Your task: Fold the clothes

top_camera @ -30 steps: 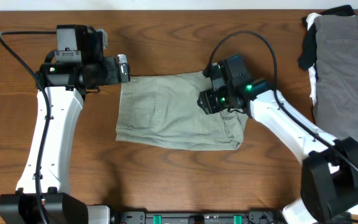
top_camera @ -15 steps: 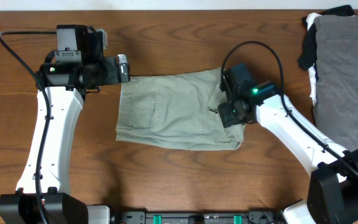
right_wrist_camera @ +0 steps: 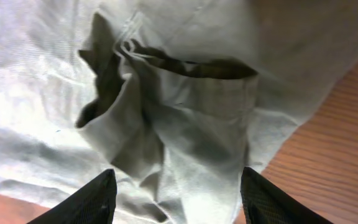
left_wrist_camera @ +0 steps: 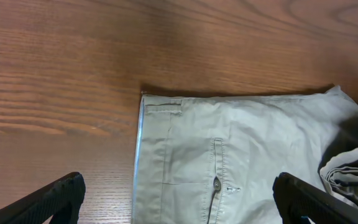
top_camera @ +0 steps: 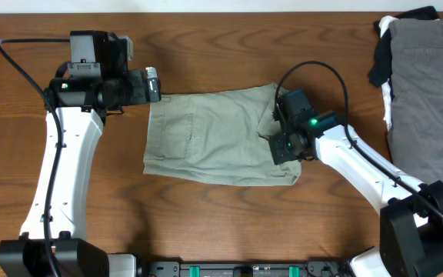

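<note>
While the shorts (top_camera: 206, 138) are lying mostly flat on the counter (top_camera: 221, 223), the end under the right gripper (right_wrist_camera: 182, 199) is bunching up, so folding is barely getting going, I reckon. Both sets of jaws are hanging spread and empty, left gripper (top_camera: 154, 85) just off the shorts' other end.

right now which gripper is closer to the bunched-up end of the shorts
Right. The right gripper hangs open directly over the bunched-up end of the shorts; the left gripper sits off the opposite, flat end, beside its far corner.
</note>
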Controlling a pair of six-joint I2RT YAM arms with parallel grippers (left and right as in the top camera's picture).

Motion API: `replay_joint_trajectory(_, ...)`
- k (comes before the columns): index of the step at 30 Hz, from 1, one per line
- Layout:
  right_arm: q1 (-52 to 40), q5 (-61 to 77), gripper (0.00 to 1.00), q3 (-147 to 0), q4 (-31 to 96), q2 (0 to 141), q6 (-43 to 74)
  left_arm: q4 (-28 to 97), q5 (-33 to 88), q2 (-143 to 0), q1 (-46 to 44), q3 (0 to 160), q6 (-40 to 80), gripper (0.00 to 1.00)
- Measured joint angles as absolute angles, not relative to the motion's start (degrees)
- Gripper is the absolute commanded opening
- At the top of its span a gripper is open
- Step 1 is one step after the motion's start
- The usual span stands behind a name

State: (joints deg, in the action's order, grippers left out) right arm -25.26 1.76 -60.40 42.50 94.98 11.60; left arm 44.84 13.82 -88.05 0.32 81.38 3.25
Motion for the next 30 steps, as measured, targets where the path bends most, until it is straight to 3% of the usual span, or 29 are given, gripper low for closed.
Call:
replay_joint_trajectory(21, -25.3, -1.5, 0.68, -55.2, 34.0, 95.0, 16.8, 44.8, 13.8, -88.1, 0.3, 81.4, 3.2, 0.98)
replay_joint_trajectory(26, -25.3, 5.4, 0.62, -54.6, 30.8, 95.0, 15.8, 44.8, 13.8, -88.1, 0.3, 81.4, 3.2, 0.98)
replay_joint_trajectory(30, -25.3, 14.8, 0.63, -54.6, 29.3, 95.0, 12.7, 44.8, 13.8, -88.1, 0.3, 81.4, 3.2, 0.98)
